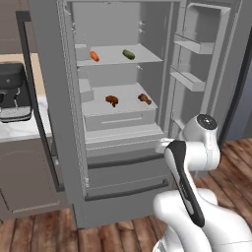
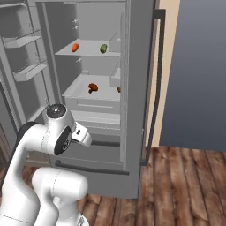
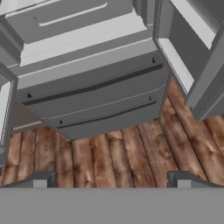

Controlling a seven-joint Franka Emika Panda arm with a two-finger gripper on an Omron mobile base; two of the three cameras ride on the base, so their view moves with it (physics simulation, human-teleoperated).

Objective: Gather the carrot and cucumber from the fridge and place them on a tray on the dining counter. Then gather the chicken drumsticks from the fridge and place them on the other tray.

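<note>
The fridge stands open in front of me. On its upper shelf lie an orange carrot and a green cucumber. One shelf lower are two brown chicken drumsticks; from the right base view one drumstick shows fully and the other peeks past the door edge. My gripper is open and holds nothing. It hangs low in front of the fridge's bottom drawers, well below the food, pointing down at them and the floor. The trays and dining counter are out of view.
Both fridge doors are swung wide: one with shelf bins to the right of my arm, the other edge-on at the left. A dark coffee machine sits on the counter to the left. Wooden floor lies below the gripper.
</note>
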